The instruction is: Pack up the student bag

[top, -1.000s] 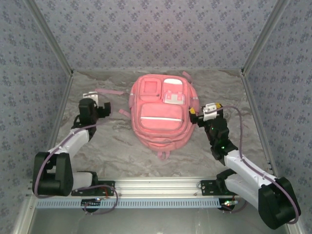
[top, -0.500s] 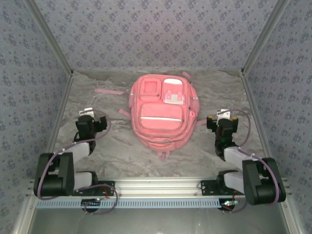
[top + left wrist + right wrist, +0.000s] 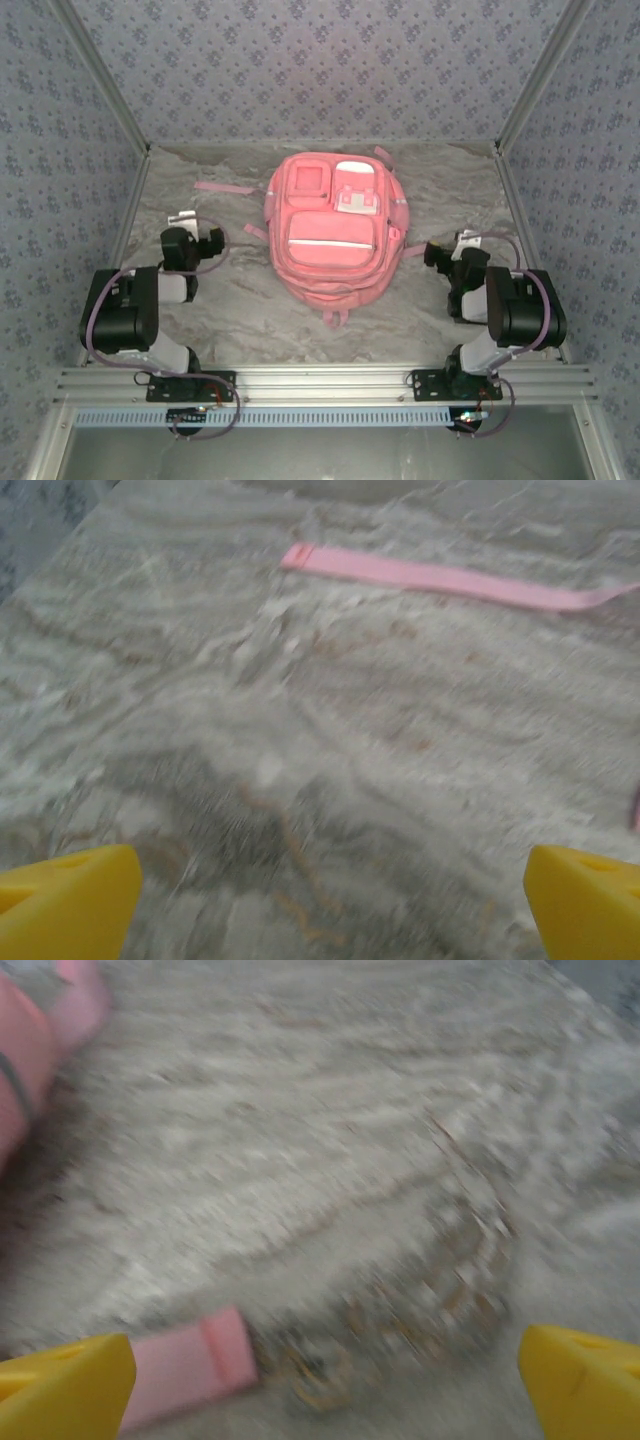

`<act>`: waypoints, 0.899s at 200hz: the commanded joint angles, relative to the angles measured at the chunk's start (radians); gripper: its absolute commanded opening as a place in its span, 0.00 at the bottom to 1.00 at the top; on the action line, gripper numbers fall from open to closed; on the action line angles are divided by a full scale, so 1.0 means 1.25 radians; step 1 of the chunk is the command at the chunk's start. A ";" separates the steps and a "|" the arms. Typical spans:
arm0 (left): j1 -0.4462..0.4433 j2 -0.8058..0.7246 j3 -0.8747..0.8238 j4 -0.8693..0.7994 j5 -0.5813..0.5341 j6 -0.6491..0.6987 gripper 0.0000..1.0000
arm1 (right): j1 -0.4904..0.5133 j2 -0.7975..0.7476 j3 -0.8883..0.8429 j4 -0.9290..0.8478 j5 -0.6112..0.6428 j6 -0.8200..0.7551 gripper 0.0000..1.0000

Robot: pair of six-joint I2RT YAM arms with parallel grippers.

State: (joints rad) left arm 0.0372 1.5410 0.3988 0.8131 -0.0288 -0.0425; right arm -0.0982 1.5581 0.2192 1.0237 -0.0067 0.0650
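The student bag (image 3: pixel 335 230) is a large pink backpack with white patches, lying flat on its back in the middle of the marbled table (image 3: pixel 250 300). My left gripper (image 3: pixel 192 228) hovers low to its left, open and holding nothing. In the left wrist view its yellow fingertips (image 3: pixel 65 905) stand far apart over bare table, and a loose pink strap (image 3: pixel 450 580) lies ahead. My right gripper (image 3: pixel 452 248) sits to the bag's right, also open and holding nothing. The right wrist view is blurred; a pink strap end (image 3: pixel 190 1365) lies beside the left fingertip (image 3: pixel 65 1385), with the bag's edge (image 3: pixel 20 1070) at top left.
Patterned walls (image 3: pixel 60 200) close in the table on the left, back and right. Both arms are folded back near the aluminium rail (image 3: pixel 320 385) at the near edge. Pink straps (image 3: pixel 225 188) trail from the bag to the left, and a carry loop (image 3: pixel 335 318) points toward the rail.
Both arms have drawn back from the bag's sides and folded down toward their bases. The grippers stayed open. The bag has not moved.
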 commanded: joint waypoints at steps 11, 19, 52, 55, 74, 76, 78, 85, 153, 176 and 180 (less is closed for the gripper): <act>-0.003 -0.005 0.013 -0.003 0.041 0.021 0.98 | 0.038 -0.015 0.118 -0.107 -0.054 -0.067 1.00; -0.004 -0.004 0.013 0.000 0.040 0.021 0.98 | 0.039 -0.004 0.120 -0.102 -0.048 -0.035 1.00; -0.001 -0.013 -0.015 0.038 0.113 0.046 0.98 | 0.036 -0.013 0.015 0.086 -0.054 -0.050 1.00; -0.004 -0.016 -0.030 0.065 0.124 0.053 0.98 | 0.036 -0.009 -0.003 0.119 -0.052 -0.046 1.00; -0.027 -0.021 -0.134 0.248 0.048 0.050 0.98 | 0.038 0.018 -0.085 0.295 -0.080 -0.066 1.00; -0.027 -0.018 -0.137 0.259 0.043 0.045 0.98 | 0.041 0.010 -0.087 0.286 -0.085 -0.077 1.00; -0.025 -0.016 -0.139 0.267 0.038 0.042 0.98 | 0.042 0.004 -0.090 0.285 -0.086 -0.092 1.00; -0.019 -0.018 -0.139 0.268 0.028 0.028 0.98 | 0.054 0.006 -0.102 0.299 -0.109 -0.124 1.00; 0.002 -0.007 0.012 -0.005 0.070 0.027 0.98 | 0.082 -0.015 0.124 -0.133 0.018 -0.072 0.99; 0.002 -0.003 0.013 0.002 0.050 0.016 0.98 | 0.041 -0.013 0.131 -0.136 -0.016 -0.033 1.00; 0.002 -0.004 0.013 -0.004 0.050 0.016 0.98 | 0.042 -0.013 0.132 -0.140 -0.018 -0.034 1.00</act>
State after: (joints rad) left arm 0.0391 1.5345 0.4046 0.8467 0.0616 -0.0086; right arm -0.0364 1.5585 0.3668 1.0191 -0.0399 -0.0368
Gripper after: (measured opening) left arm 0.978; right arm 0.999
